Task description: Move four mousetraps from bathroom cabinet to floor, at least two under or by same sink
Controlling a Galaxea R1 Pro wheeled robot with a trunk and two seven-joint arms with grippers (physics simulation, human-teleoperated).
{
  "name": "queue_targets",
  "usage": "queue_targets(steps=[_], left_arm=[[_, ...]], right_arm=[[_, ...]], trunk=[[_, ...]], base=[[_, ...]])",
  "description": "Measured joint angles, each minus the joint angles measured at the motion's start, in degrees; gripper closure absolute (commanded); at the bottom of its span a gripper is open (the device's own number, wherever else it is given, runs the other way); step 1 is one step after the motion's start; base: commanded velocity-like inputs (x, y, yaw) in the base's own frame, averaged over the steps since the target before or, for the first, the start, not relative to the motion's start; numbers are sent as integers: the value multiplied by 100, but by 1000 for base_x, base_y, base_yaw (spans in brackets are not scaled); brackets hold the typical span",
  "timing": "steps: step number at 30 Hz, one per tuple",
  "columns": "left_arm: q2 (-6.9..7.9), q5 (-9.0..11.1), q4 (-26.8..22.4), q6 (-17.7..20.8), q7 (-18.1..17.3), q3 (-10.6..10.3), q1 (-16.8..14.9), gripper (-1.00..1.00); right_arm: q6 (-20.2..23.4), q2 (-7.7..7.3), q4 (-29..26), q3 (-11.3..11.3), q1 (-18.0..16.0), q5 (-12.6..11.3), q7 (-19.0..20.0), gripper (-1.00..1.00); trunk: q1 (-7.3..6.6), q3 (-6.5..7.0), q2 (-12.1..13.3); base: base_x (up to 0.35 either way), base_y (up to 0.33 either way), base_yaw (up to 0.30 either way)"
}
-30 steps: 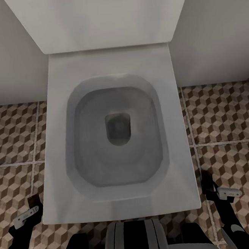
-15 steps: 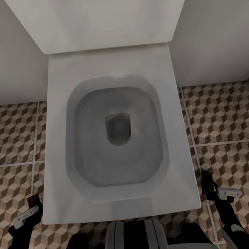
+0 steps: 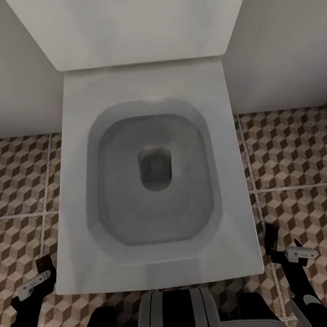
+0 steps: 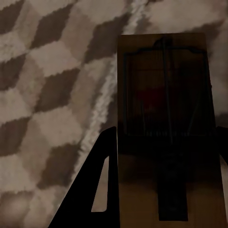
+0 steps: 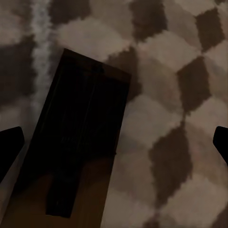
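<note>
Facing open toilet [image 3: 154, 174]. Left gripper [image 4: 161, 156] clamped on mousetrap [image 4: 164, 99]; right gripper [image 5: 114, 147] spread wide above second mousetrap [image 5: 80, 142] on bathroom floor [image 5: 166, 71].

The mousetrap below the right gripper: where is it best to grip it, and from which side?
By its two long wooden edges, across the narrow width, from straight above: the mousetrap seems to lie flat on the floor, with metal parts along its middle.

A white toilet [image 3: 153, 184], lid raised, stands against a pale wall [image 3: 281, 37].
</note>
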Motion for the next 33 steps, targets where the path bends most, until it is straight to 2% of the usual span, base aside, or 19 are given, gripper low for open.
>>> queue_targets(steps=[26,27,33], left_arm=[[0,0,0,-1,0,0,0,100],[0,0,0,-1,0,0,0,-100],[0,-4,1,-6,1,1,0,-100]], right_arm=[[0,-1,-1,0,0,0,0,-100],[0,-1,-1,0,0,0,0,-100],[0,0,-1,1,0,0,0,-100]], trunk=[[0,0,0],[0,0,0],[0,0,0]], base=[[0,0,0],[0,0,0],[0,0,0]])
